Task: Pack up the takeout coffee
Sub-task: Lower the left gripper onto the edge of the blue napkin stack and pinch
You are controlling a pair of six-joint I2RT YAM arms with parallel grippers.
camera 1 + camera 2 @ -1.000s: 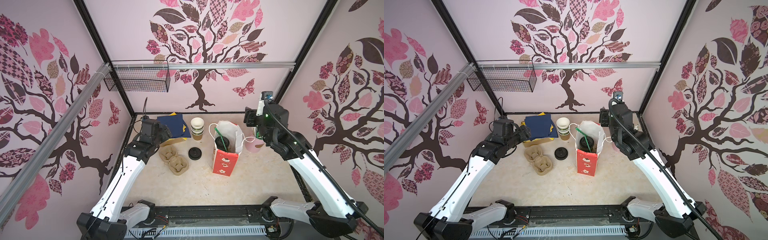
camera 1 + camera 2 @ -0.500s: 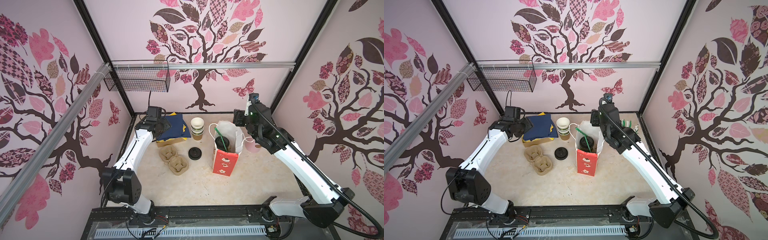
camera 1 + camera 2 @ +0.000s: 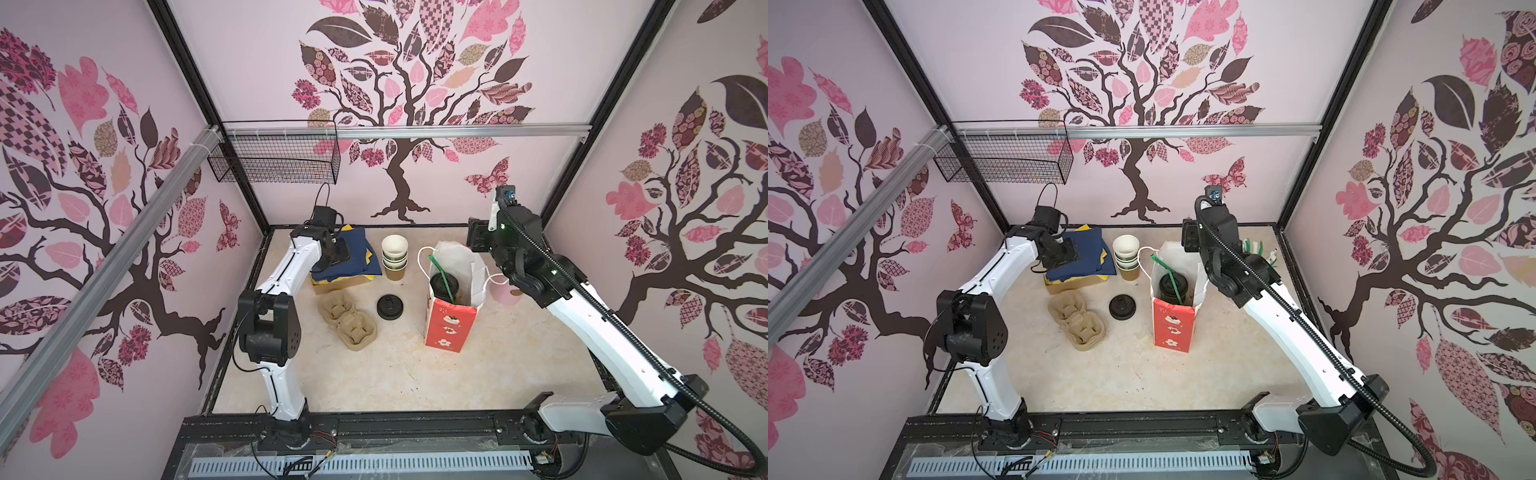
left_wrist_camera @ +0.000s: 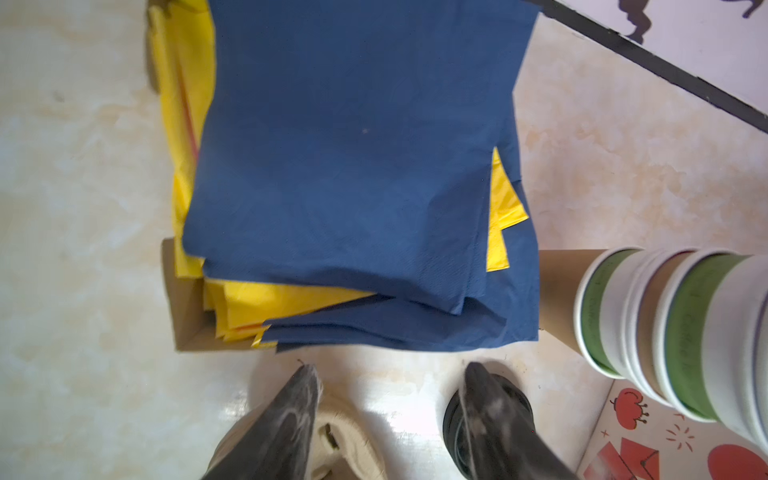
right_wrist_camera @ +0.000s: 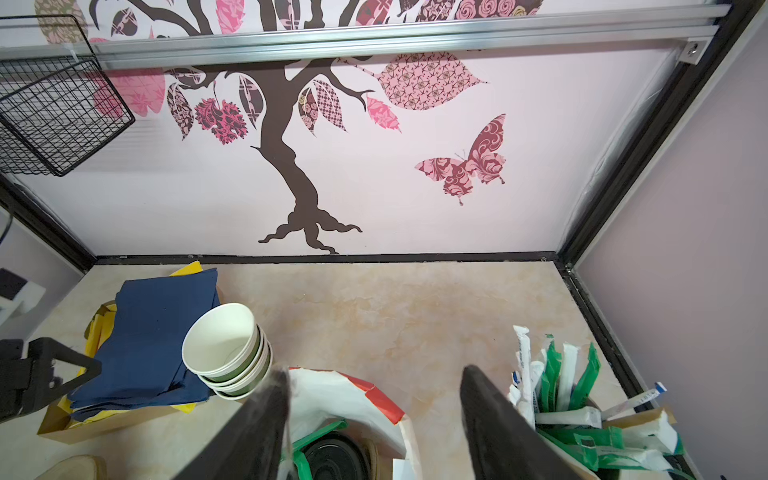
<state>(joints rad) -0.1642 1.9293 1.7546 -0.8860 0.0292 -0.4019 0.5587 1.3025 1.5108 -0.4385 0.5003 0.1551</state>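
One takeout coffee stands inside the red and white paper bag point(image 3: 445, 328); only its black lid point(image 3: 444, 284) point(image 3: 1172, 286) point(image 5: 332, 457) shows, with a green straw leaning across it. My right gripper point(image 3: 478, 241) point(image 5: 374, 374) hovers open over the bag's far rim, nothing between its fingers. My left gripper point(image 3: 336, 252) point(image 4: 390, 370) is open and empty above the near edge of a blue napkin stack point(image 4: 353, 166). In the left wrist view its fingertips point(image 4: 305, 386) point down at the table, over the cup carrier and a loose lid.
A stack of lidless green cups point(image 3: 394, 253) sits in a brown cup behind a loose black lid point(image 3: 390, 306). A pulp cup carrier point(image 3: 347, 318) lies at the left. Napkins fill a cardboard box point(image 3: 340, 284). A box of straws and sachets point(image 5: 582, 415) and a pink cup point(image 3: 505, 291) stand at the right.
The left arm has swung forward over the table, and its gripper has moved over the napkins while its jaws narrowed. The right gripper has shifted left towards the bag.
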